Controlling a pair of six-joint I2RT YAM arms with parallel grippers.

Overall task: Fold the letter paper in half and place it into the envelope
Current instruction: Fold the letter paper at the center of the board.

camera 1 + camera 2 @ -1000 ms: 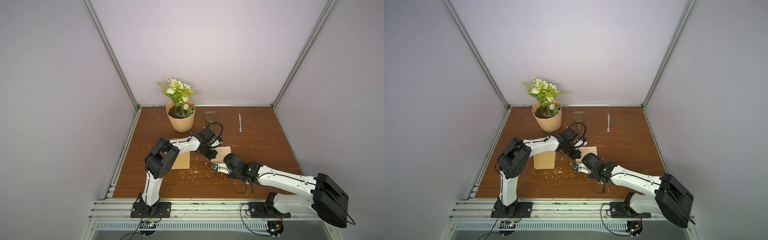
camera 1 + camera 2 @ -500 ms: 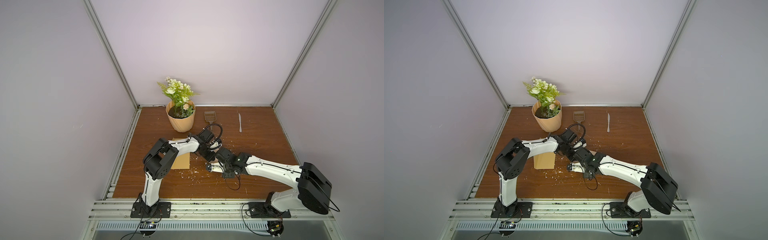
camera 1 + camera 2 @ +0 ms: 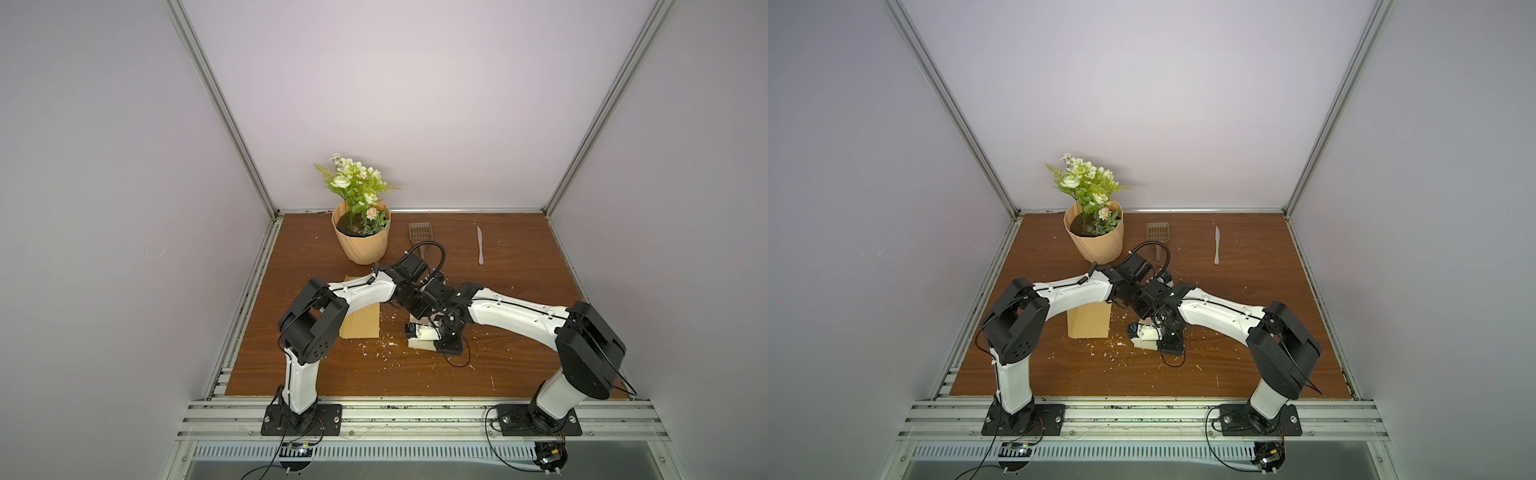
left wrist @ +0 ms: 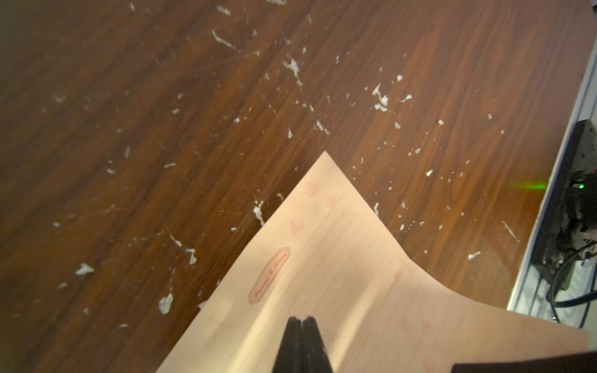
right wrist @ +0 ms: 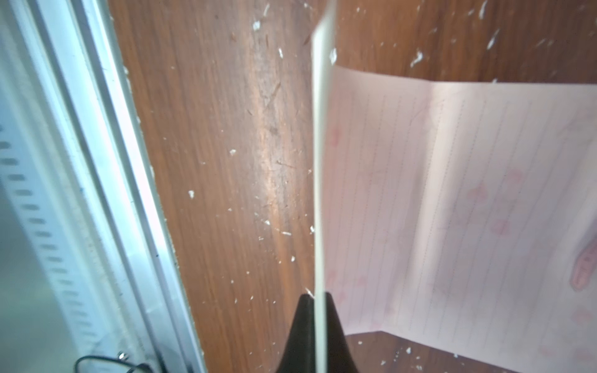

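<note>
Where the two wrists meet near the middle of the table [image 3: 519, 291], the paper is almost hidden in both top views, and only the wrist views show it. The right gripper [image 5: 318, 295] pinches one edge of the paper [image 5: 484, 193] between closed fingers. That strip stands edge-on as a thin pale line, while the rest spreads over the wood below. A crease crosses the spread part, parallel to the pinched edge and to the ruled lines. The sheet's long axis runs across that crease, away from the fingers.

In the left wrist view, a corner of the paper [image 4: 323, 258] points away from the left gripper [image 4: 301, 321], and one side curls upward. Those jaws are pressed together over the sheet; I cannot tell whether they catch any of it.

The envelope [image 3: 361, 328] lies flat just left of the grippers, partly under the left arm, with its long axis running front to back. White scraps [image 4: 292, 66] litter the wood.
</note>
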